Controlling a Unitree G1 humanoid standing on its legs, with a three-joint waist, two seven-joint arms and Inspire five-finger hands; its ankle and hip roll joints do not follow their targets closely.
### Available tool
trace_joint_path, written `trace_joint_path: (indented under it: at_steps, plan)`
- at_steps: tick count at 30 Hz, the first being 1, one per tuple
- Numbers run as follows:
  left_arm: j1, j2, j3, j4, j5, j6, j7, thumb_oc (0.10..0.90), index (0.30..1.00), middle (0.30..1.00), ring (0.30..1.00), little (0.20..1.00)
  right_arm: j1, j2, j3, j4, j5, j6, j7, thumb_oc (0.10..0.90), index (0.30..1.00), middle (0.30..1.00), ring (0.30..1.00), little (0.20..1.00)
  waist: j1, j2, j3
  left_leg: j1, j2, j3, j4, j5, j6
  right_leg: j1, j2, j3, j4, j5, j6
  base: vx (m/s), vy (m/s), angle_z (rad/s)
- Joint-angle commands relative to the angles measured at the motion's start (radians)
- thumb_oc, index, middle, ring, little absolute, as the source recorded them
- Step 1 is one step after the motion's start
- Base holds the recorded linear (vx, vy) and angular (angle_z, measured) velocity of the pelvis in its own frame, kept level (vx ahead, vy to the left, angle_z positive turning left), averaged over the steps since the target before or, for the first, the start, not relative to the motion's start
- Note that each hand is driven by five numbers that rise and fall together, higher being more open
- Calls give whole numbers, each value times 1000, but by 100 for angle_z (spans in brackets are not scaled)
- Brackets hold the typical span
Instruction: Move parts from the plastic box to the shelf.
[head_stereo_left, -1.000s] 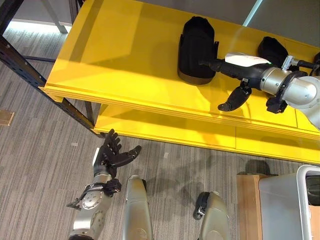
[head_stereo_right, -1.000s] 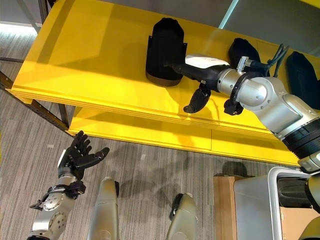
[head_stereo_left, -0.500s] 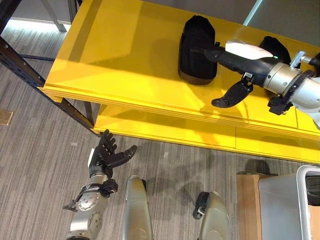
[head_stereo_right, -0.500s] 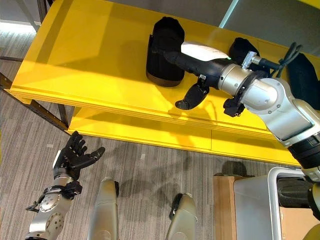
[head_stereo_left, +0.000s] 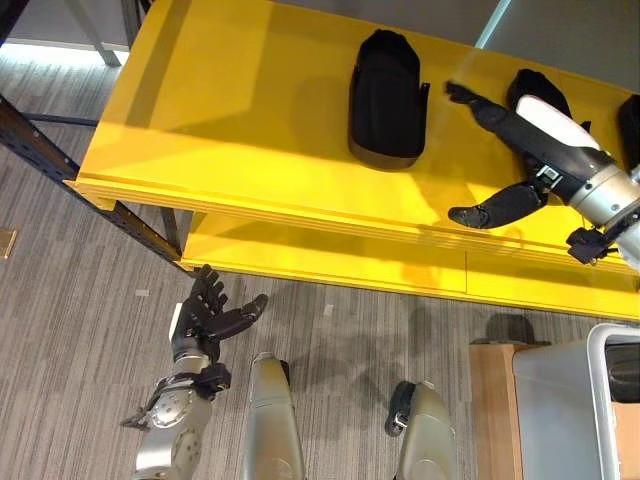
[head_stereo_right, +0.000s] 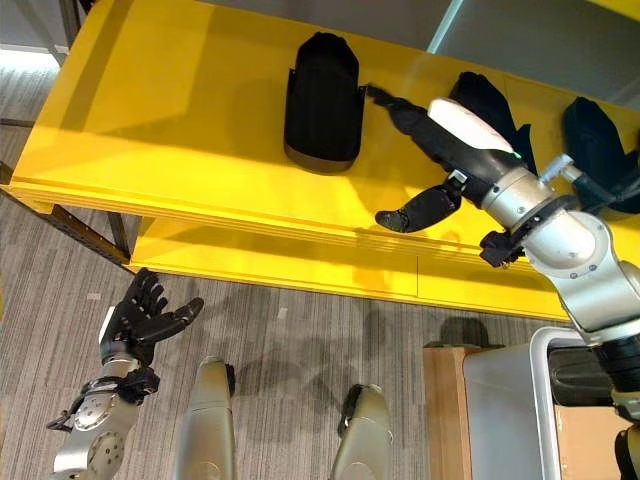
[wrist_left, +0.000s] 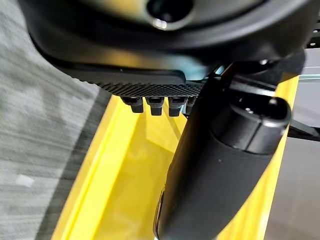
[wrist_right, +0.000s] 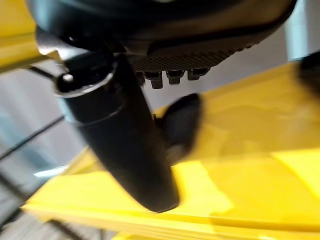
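**A:** Where's the part now?

**B:** The black part lies flat on the top board of the yellow shelf, toward the back, with nothing touching it. Two more dark parts sit further along on the robot's right, one of them partly behind the arm.

**A:** And the right hand?

**B:** The right hand hangs over the shelf just beside the part, apart from it — fingers straight and spread, thumb out, holding nothing.

**A:** So this placement is done?

**B:** I'd judge so. At least three parts are on the shelf. The grey plastic box stands at the lower right on the floor side, and I can't tell what it still holds, so how many trips are left is unclear. The next step is probably to bring the arm back toward the box.

**A:** What changed from a second ago?

**B:** Then the right fingers reached up against the part's right edge; half a second ago they were still touching it. Now the hand has pulled back to the right and clear of it — the part itself has stayed put.

**A:** The left hand?

**B:** The left hand is low by the floor, open and empty, barely moved.
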Motion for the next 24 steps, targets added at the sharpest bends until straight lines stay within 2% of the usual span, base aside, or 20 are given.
trace_joint_path:
  at_steps: [1,2,7,17,24]
  plan:
    - [-21,24,-3,-69,31,-94,-14,900,1000,1000,1000,1000,-111,-31,-36,-11,19,-53,-79,900,1000,1000,1000,1000,11,5,-85,102,81,-57,-22,-57,-5,5,-3,34,-34,71,-17,0,0,0]
    - [-6,22,-2,-71,28,-100,-16,900,1000,1000,1000,1000,-26,2,-117,100,26,-45,-121,900,1000,1000,1000,1000,-5,18,-75,105,85,-59,-23,-58,-8,1,1,38,-29,66,-15,0,0,0]
    - [3,28,-9,-64,23,-103,-18,900,1000,1000,1000,1000,33,33,-182,182,49,-41,-146,900,1000,1000,1000,1000,3,22,-72,103,83,-57,-24,-56,-7,-2,-1,39,-31,68,-15,2,-4,-4]
    - [-1,30,-15,-52,13,-105,-12,900,1000,1000,1000,1000,25,98,-219,361,82,-29,-199,900,1000,1000,1000,1000,5,35,-69,88,77,-60,-17,-58,-4,-17,-3,40,-14,63,-15,1,0,-1]
    - [-1,29,-19,-51,9,-105,-14,900,1000,1000,1000,1000,15,117,-219,405,87,-22,-212,900,1000,1000,1000,1000,8,38,-61,83,76,-61,-14,-56,-2,-25,-2,39,-7,60,-17,2,-4,1]
